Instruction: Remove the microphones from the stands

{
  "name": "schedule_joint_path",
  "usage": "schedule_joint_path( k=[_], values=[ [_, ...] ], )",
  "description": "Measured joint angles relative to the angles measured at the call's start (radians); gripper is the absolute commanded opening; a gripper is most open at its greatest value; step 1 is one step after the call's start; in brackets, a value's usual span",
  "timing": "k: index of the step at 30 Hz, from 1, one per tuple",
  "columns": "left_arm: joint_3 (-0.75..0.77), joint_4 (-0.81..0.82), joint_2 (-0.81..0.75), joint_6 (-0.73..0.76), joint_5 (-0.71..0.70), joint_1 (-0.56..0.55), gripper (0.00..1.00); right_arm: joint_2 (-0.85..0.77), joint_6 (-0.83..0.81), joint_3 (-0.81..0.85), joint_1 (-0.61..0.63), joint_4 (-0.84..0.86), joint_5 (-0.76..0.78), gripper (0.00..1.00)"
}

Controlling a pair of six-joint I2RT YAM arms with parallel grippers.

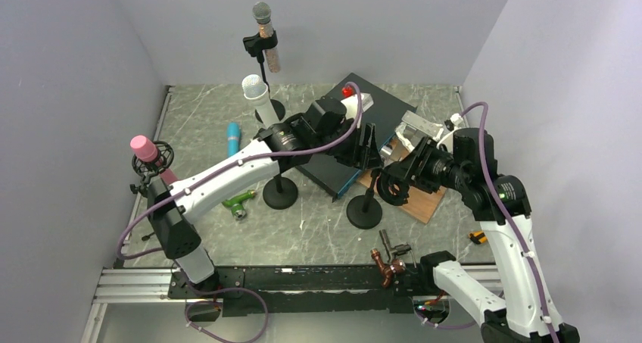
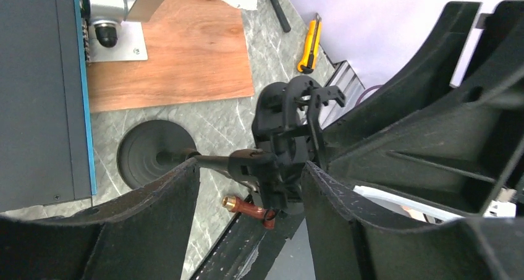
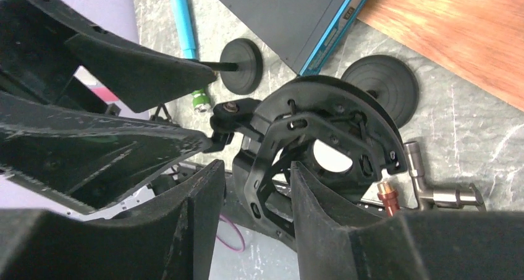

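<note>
I'm running this from a robot lab test cell: plain pale walls (image 1: 68, 70) box in a marble-patterned table (image 1: 318, 233). An aluminium rail (image 1: 129, 286) along the near edge carries the left arm (image 1: 227, 175) and right arm (image 1: 518, 252). Props lie about: microphone stands (image 1: 280, 194), a wooden board (image 2: 179, 51), a utility knife (image 2: 309, 45).

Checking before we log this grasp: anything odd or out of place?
The shock mount between the left gripper and right gripper looks empty: the right wrist view shows straight through its ring, with nothing seated in it. A blue cylinder also lies loose on the table.
</note>
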Motion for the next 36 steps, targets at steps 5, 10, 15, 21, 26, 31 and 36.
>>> schedule_joint_path(
  k=[5, 10, 15, 21, 26, 31, 36],
  values=[
    [0.007, -0.002, 0.045, -0.012, 0.042, 0.013, 0.61, 0.023, -0.008, -0.016, 0.0, 0.036, -0.013, 0.36],
    [0.006, -0.001, 0.048, -0.011, 0.061, 0.013, 0.51, 0.036, -0.018, -0.024, 0.0, 0.047, -0.023, 0.3],
    [-0.029, 0.038, 0.047, -0.023, 0.083, 0.013, 0.41, 0.024, -0.028, -0.061, 0.0, 0.074, -0.035, 0.25],
    [-0.103, 0.119, 0.024, -0.05, 0.114, 0.014, 0.36, -0.011, -0.033, -0.11, 0.0, 0.103, -0.044, 0.24],
    [-0.177, 0.208, 0.02, -0.078, 0.142, 0.019, 0.36, -0.03, -0.038, -0.15, 0.0, 0.1, -0.039, 0.24],
    [-0.243, 0.264, 0.047, -0.084, 0.151, 0.019, 0.35, -0.024, -0.053, -0.214, 0.0, 0.099, -0.023, 0.25],
    [-0.285, 0.303, 0.084, -0.078, 0.152, 0.019, 0.39, 0.0, -0.073, -0.273, 0.001, 0.105, -0.007, 0.26]
  ],
)
